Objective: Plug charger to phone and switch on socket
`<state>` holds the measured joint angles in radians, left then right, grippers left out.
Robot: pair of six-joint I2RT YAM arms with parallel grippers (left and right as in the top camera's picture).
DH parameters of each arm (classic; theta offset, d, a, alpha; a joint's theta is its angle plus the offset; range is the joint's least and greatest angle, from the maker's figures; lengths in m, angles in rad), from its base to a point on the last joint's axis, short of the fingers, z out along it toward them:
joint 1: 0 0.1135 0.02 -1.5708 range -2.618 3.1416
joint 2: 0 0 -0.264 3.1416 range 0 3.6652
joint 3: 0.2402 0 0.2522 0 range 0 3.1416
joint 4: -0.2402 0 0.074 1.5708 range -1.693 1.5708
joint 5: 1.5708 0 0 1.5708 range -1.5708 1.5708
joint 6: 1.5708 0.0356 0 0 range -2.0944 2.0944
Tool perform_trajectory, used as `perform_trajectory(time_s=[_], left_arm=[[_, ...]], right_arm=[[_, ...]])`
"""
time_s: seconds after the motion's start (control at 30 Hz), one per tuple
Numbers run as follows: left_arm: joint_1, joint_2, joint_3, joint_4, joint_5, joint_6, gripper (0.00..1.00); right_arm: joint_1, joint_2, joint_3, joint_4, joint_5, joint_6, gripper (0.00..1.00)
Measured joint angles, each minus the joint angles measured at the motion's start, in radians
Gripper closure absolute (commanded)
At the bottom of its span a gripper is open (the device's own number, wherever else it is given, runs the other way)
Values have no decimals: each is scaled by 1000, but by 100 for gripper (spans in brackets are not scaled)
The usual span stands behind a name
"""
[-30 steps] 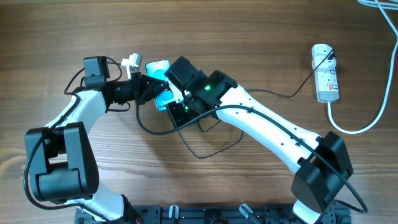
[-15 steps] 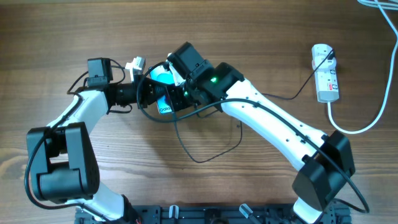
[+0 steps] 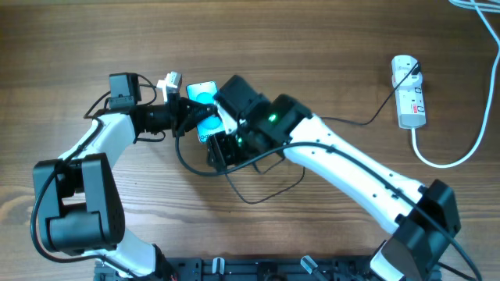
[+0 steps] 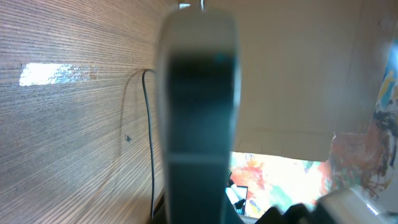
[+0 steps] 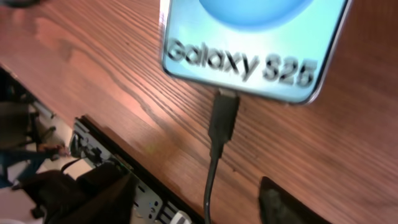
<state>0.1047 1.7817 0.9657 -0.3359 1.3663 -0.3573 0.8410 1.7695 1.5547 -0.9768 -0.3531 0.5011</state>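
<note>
Your left claw [image 3: 191,117] grasps the phone [image 3: 201,94] by one side near the middle-left of the wooden worktop [image 3: 312,47]. The cyan screen faces up beside the black wrist of the right arm. In the left wrist view the phone is a blurred, edge-on bar across the centre, with wood grain and a thin black line of cable to its left.

Your right claw [image 3: 221,148] sits just below the phone and is released. In its own view the two dark fingers [image 5: 99,186] stand wide apart at the bottom corners and touch nothing. Between them the charger [image 5: 208,183] runs up the worktop to its connector [image 5: 224,115]. The connector's tip meets the phone's bottom edge under the "Galaxy S25" lettering. You cannot tell from these views whether it is pushed fully home.

From above, the black cable loops on the worktop below the right forearm, then runs out right to the socket [image 3: 409,94]. The socket lies well apart at the far right, with a black plug at its upper end and a white cord [image 3: 453,160] curving away beside it. Its switch is too small to read.
</note>
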Motion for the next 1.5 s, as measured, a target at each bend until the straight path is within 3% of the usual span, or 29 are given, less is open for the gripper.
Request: perform_trajectory(time_s=[0.27, 0.33, 0.6, 0.83, 0.97, 1.23, 1.4, 1.5], left_arm=[[0, 0, 0, -42, 0, -16, 96], [0, 0, 0, -42, 0, -16, 96], [-21, 0, 0, -42, 0, -11, 96], [-21, 0, 0, -42, 0, -9, 96], [-21, 0, 0, -42, 0, 16, 96], [-21, 0, 0, -42, 0, 34, 96], [-21, 0, 0, -42, 0, 38, 96], [-21, 0, 0, -42, 2, 38, 96]], right_arm=[[47, 0, -90, 118, 97, 111, 47], [47, 0, -95, 138, 103, 118, 55], [47, 0, -96, 206, 112, 127, 53], [47, 0, -96, 171, 112, 123, 56], [47, 0, -96, 147, 112, 123, 66], [47, 0, -96, 121, 111, 127, 75], [47, 0, -96, 121, 106, 131, 75], [47, 0, -96, 121, 106, 132, 84]])
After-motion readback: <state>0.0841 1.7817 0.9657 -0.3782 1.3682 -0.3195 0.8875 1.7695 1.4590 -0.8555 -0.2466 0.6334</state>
